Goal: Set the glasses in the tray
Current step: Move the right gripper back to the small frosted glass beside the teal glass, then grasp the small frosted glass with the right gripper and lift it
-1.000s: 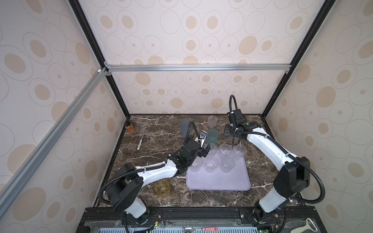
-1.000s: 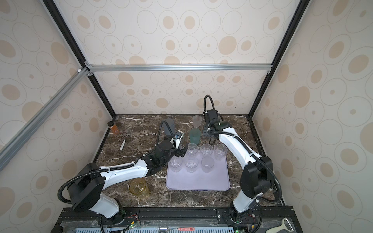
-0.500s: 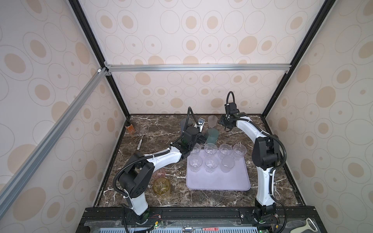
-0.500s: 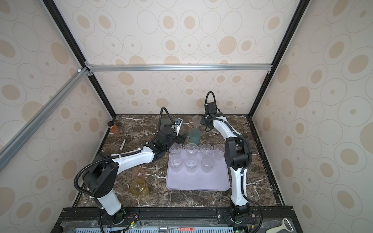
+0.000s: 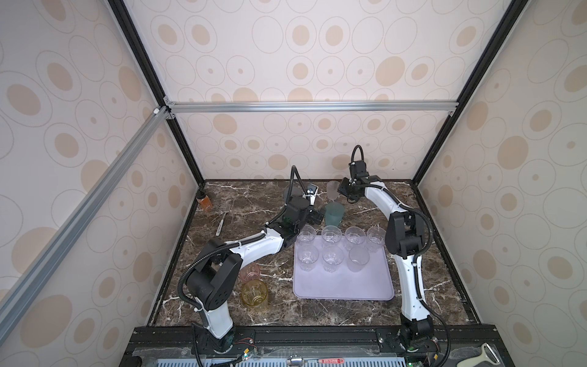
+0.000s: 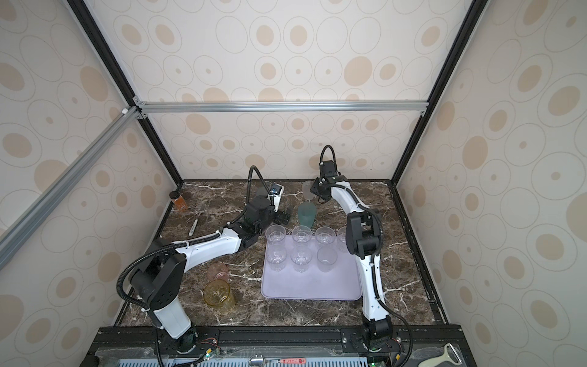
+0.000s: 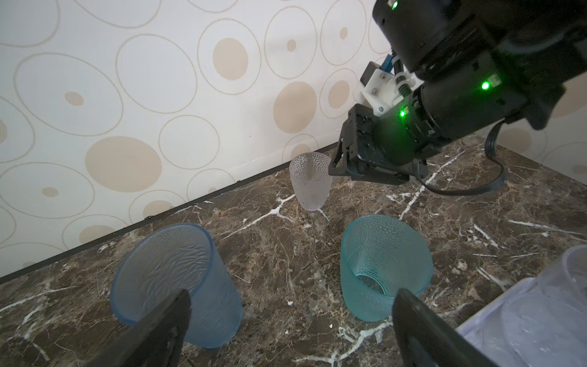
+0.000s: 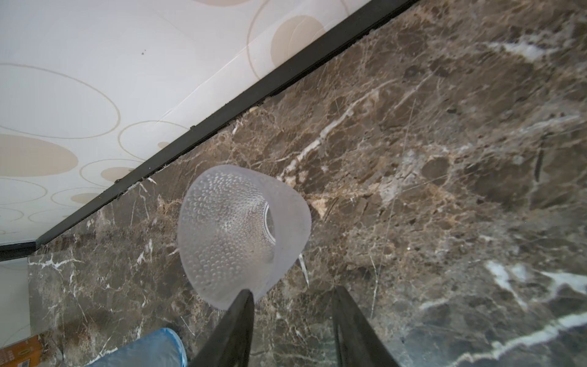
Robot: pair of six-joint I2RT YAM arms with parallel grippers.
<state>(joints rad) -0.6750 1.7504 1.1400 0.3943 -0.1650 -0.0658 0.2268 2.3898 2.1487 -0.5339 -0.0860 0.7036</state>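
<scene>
Left hand [image 7: 292,298] stretched low toward the far middle, jaws wide open, facing the gap between a blue-grey glass [image 7: 178,286] and a teal glass [image 7: 384,267]. Right hand [image 8: 292,295] at the far edge, jaws partly apart, gripping nothing — one finger [image 8: 235,327] beside a frosted glass [image 8: 235,235]. Dark marbled surface [image 5: 254,197], oval-patterned walls [image 5: 301,63]. Lavender tray [image 5: 343,286], centre-right, holds seven glasses [image 5: 332,257] — five stand outside it.
</scene>
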